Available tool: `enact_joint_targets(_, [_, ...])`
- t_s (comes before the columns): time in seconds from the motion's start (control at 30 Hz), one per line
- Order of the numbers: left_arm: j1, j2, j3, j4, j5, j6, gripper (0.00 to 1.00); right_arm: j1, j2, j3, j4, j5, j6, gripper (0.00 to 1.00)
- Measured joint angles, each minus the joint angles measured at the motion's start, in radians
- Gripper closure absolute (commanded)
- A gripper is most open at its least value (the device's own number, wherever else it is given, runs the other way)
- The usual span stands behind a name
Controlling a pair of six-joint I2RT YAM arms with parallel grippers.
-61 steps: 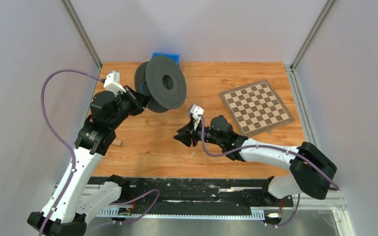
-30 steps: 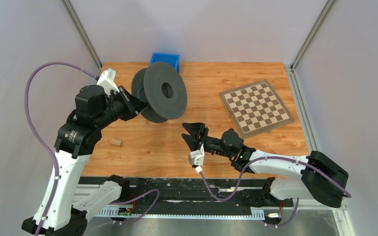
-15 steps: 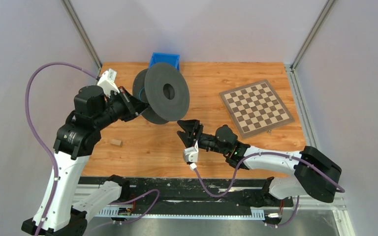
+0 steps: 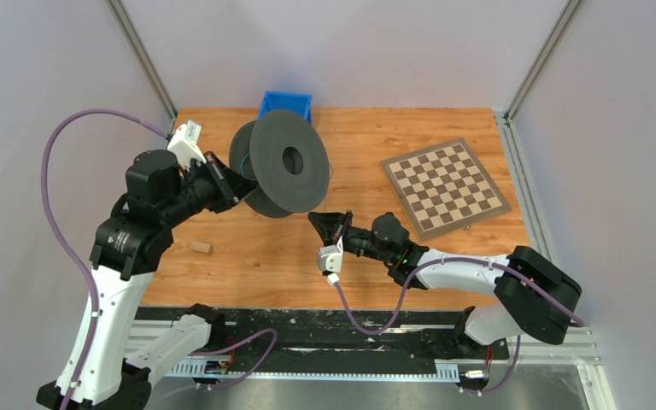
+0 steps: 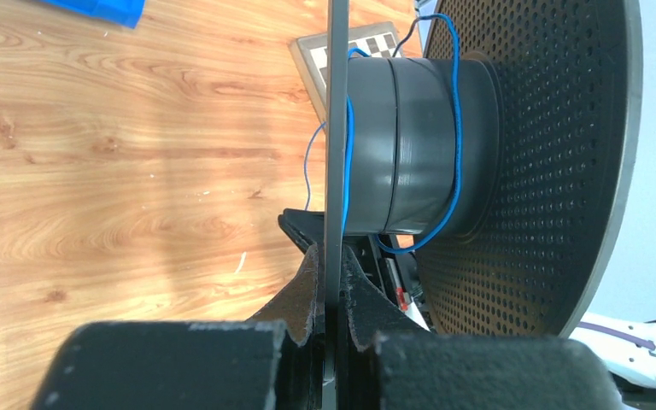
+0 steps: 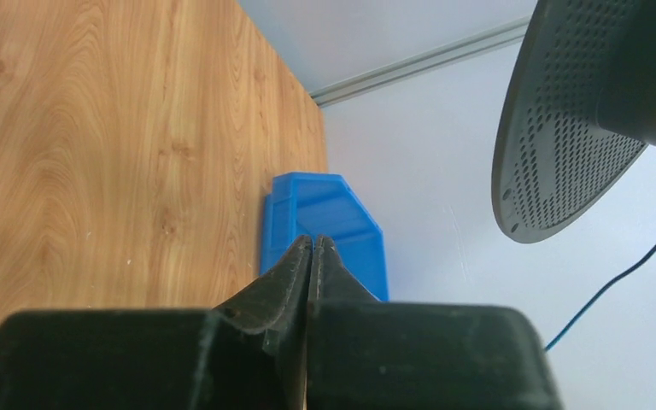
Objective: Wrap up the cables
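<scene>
Left wrist view: the left end effector [image 5: 333, 273] clamps the thin near flange of the black spool [image 5: 555, 171]; loose turns of blue cable [image 5: 458, 128] circle its hub. The right end effector [image 6: 311, 246], fingers pressed together, hangs just in front of the spool. A blue bin [image 4: 287, 102] sits behind the spool, and a chessboard [image 4: 444, 184] lies to the right on the table [image 4: 248, 256].

The white-and-black left arm [image 4: 113, 295] rises from the desk's near left corner toward the far edge, its black left gripper [image 4: 241, 183] clamped on a black perforated spool's [image 4: 269, 184] thin rim. The white-and-black right arm [image 4: 465, 272] stretches low from the near right corner, its black right gripper [image 4: 314, 219] pressed closed, pointing left.
</scene>
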Motion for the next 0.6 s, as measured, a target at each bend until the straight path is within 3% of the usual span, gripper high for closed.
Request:
enact_joint_targets(0.3, [0.0, -0.001, -0.004, 0.0, -0.009, 0.014, 1.0, 0.0, -0.074, 0.0, -0.071, -0.076, 0.058, 1.0])
enact_joint_targets(0.6, [0.0, -0.006, -0.134, 0.085, -0.074, 0.089, 1.0, 0.072, -0.193, 0.033, -0.18, -0.171, 0.234, 1.0])
